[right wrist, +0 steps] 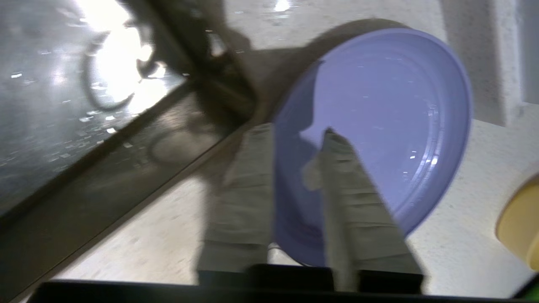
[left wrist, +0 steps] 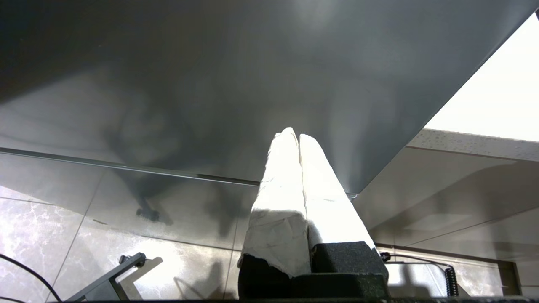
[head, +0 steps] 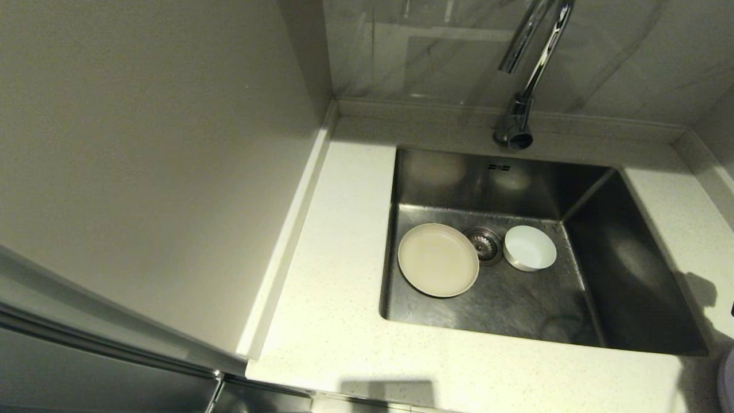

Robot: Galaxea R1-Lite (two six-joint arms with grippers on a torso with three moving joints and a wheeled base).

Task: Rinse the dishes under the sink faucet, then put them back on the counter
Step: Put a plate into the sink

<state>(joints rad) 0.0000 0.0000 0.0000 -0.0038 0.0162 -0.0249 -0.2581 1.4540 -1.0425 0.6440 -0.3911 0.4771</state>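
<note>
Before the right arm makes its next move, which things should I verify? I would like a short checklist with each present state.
1. Lavender plate out of the sink, over the counter: ok.
2. Right gripper jaws apart around its rim: ok.
3. Jaws clear of the rim: cannot tell.
4. Cream plate and white bowl on the counter: not ok, both lie in the sink.
5. No stream under the faucet: ok.
6. Left gripper parked, jaws shut: ok.
</note>
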